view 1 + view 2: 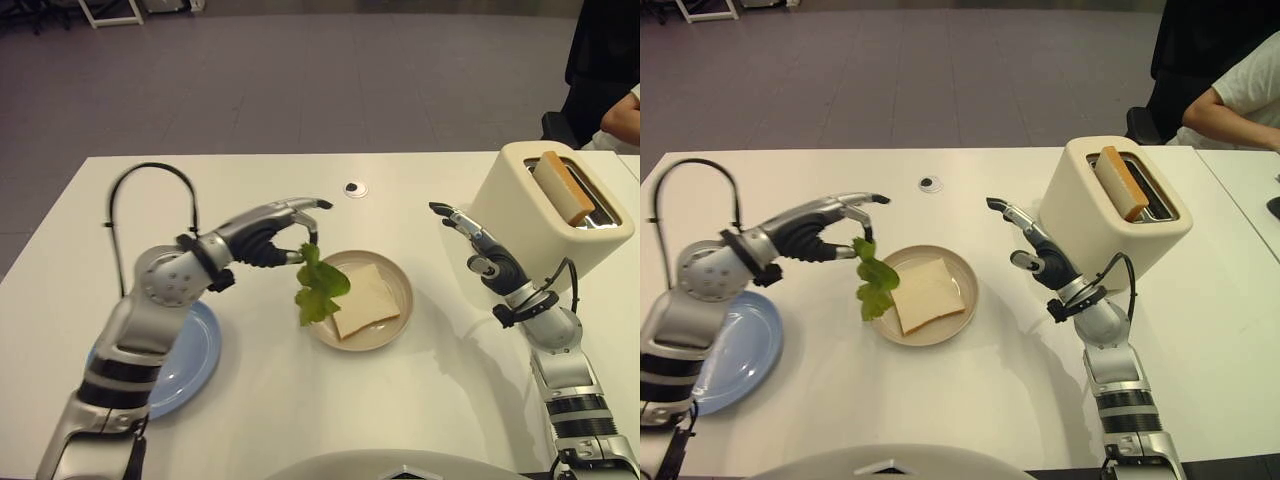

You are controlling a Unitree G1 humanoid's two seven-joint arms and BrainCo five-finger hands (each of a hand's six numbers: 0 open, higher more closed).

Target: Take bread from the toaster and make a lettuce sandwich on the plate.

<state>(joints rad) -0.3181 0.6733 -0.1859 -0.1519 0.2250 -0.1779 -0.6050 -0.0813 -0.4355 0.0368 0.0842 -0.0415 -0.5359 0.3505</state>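
**Lettuce hanging from my left hand, beside the bread**

Beneath my left forearm, a blue plate (195,350) is lying on the white table (300,410). My left arm is bending at the elbow and stretching to the right, with the left hand (262,238) held level above the table. Its fingers are curling in and pinching the top of a lettuce leaf (320,288). The leaf is bright green and ruffled, and it is dangling straight down from my fingertips over the left rim of the tan plate (365,257). Just right of the leaf, a pale square bread slice (367,298) is lying flat in that plate. Farther back on the table, a small round black-and-white disc (355,188) is sitting between my two hands.

My right hand (482,258) is standing raised on an upright forearm, with its fingers spread straight, pointing up and to the left, and holding nothing. Just right of it, the cream toaster (515,215) is standing with a browned slice of bread (562,187) sticking up from one slot.
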